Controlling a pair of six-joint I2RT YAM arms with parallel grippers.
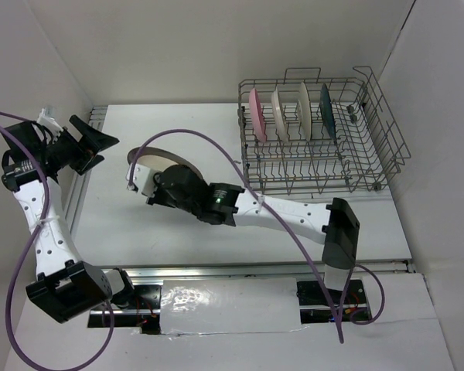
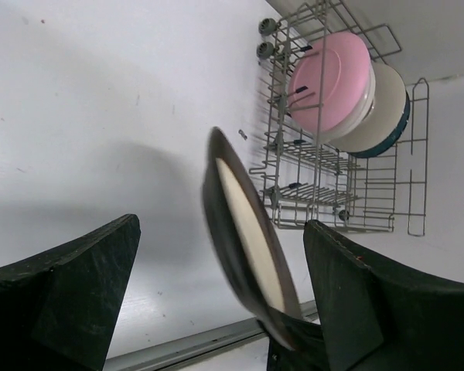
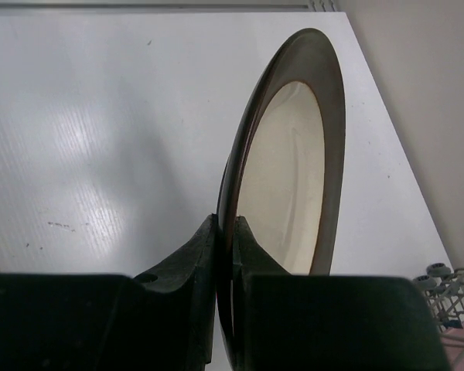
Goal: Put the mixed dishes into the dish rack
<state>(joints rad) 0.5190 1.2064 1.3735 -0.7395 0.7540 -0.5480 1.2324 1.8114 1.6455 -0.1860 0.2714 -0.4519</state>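
My right gripper (image 1: pixel 155 173) (image 3: pixel 225 224) is shut on the rim of the brown-rimmed cream plate (image 1: pixel 164 157) (image 3: pixel 286 185) and holds it on edge above the middle of the table. At the left, my left gripper (image 1: pixel 93 148) (image 2: pixel 223 224) is open, its fingers (image 2: pixel 77 286) wide apart and empty. The dish rack (image 1: pixel 325 166) (image 2: pixel 309 170) stands at the back right. Upright in its tines are a pink plate (image 1: pixel 256 114) (image 2: pixel 329 85), two pale plates (image 1: pixel 279 114) (image 1: pixel 303 108) and a dark teal plate (image 1: pixel 325 110).
White walls close in the table (image 1: pixel 185 224) on the left, back and right. A metal rail (image 1: pixel 216 272) runs along the near edge by the arm bases. Purple cables (image 1: pixel 216 147) loop over both arms. The rack's near half (image 1: pixel 317 174) holds no dishes.
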